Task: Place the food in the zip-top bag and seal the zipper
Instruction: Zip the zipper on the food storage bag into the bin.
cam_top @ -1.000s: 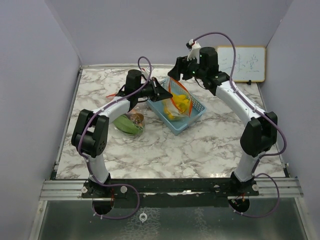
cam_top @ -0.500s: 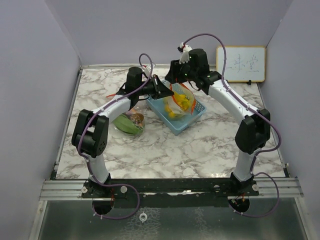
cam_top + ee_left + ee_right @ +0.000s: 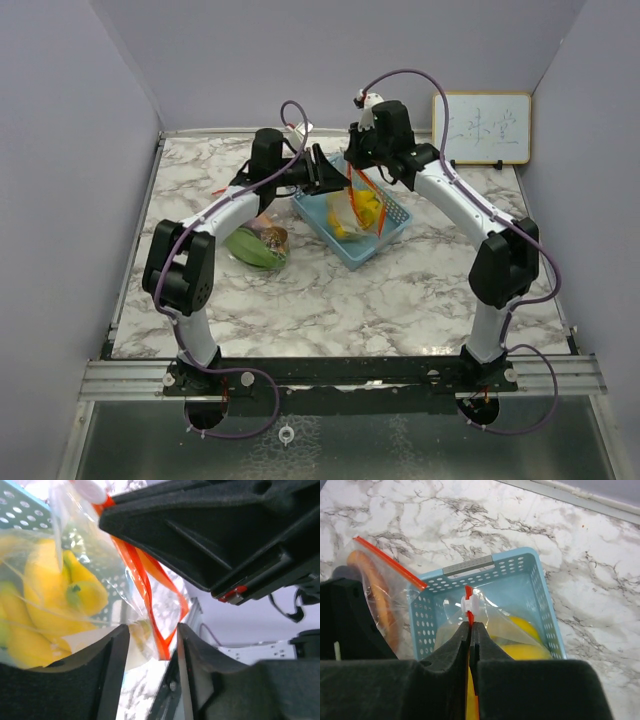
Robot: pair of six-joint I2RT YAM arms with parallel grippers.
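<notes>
Just over the blue basket (image 3: 540, 580), right jaws pinched the bag's (image 3: 447, 612) orange zipper (image 3: 142, 582); left jaws stood parted around it.

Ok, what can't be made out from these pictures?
Zipper state just below the slider: the right wrist view's fingers hide the orange zipper strip below the white slider.
Bag contents beyond the bananas: cut off by the left wrist view's fingers.
Food beside the green vegetable: left arm covers it, top view.
Whiteboard writing: too faint, top view.
</notes>
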